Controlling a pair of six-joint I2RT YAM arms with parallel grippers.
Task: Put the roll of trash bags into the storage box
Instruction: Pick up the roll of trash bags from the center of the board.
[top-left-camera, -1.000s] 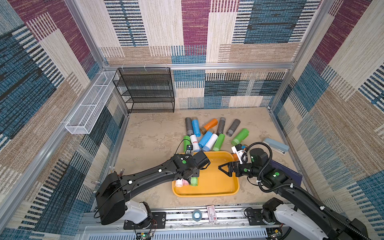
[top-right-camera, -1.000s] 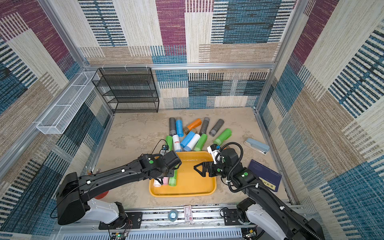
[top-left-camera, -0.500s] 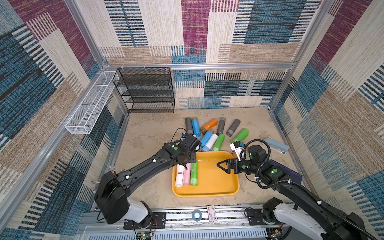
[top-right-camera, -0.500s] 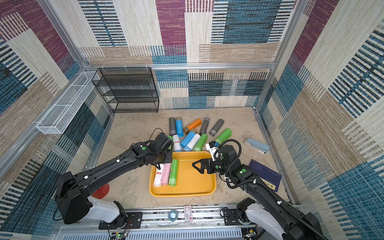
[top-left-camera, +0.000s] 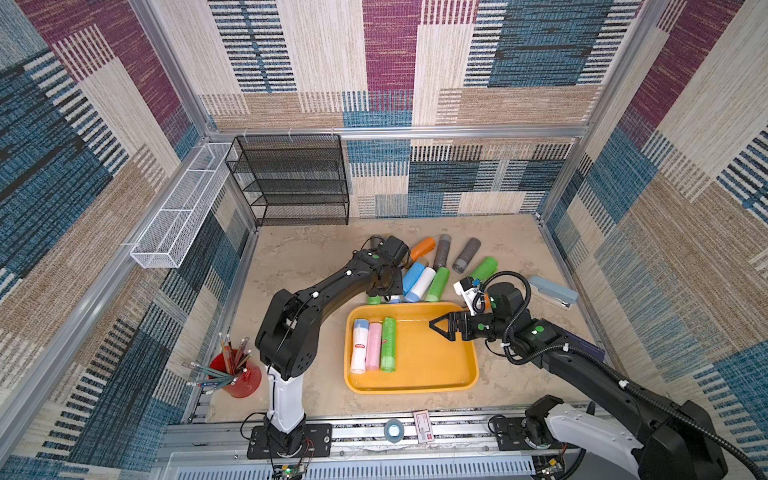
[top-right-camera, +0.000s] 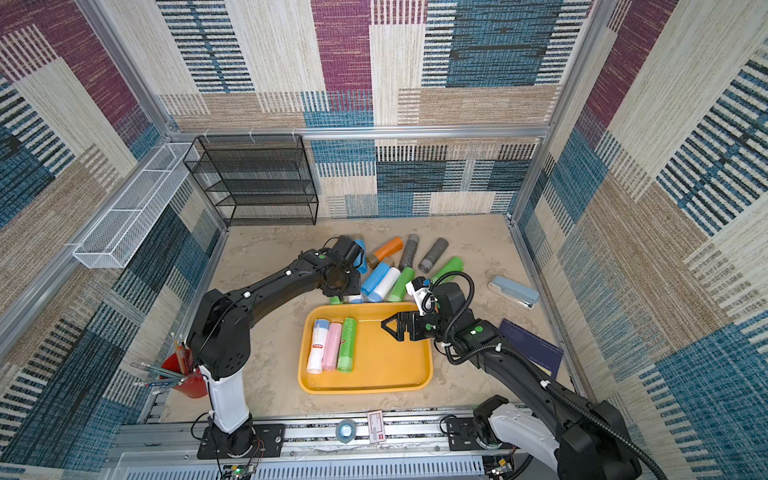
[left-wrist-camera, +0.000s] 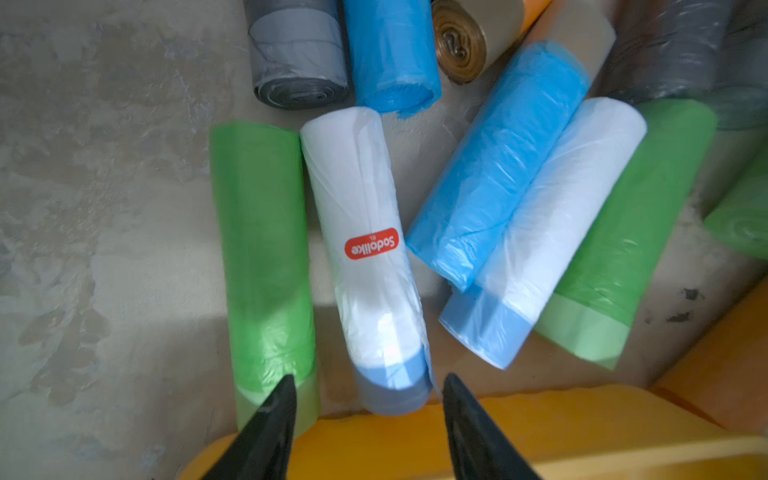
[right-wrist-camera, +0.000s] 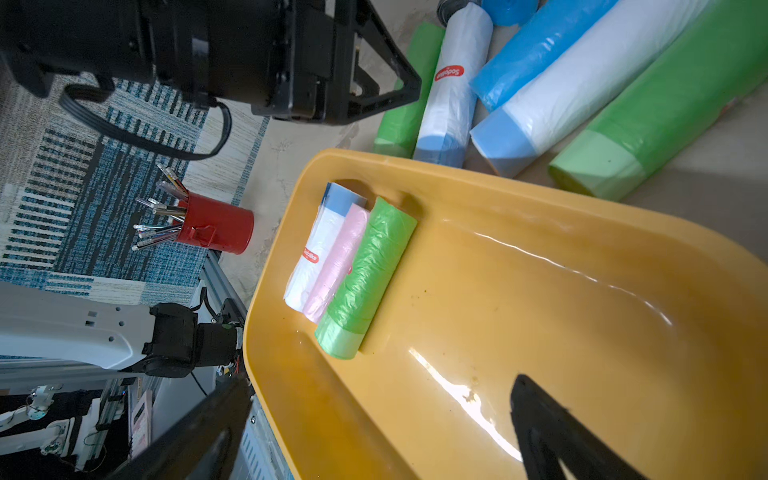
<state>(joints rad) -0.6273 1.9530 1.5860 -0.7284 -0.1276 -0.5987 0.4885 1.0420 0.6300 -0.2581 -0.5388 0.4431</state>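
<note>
The yellow-orange storage box holds a white roll, a pink roll and a green roll.

Inside storage box, at left end: three rolls side by side, touching. Directly behind box, on table: loose rolls clustered. Right of cluster: stapler. Back left corner: shelf rack. On left wall: wire basket. Front left: pencil cup.
</note>
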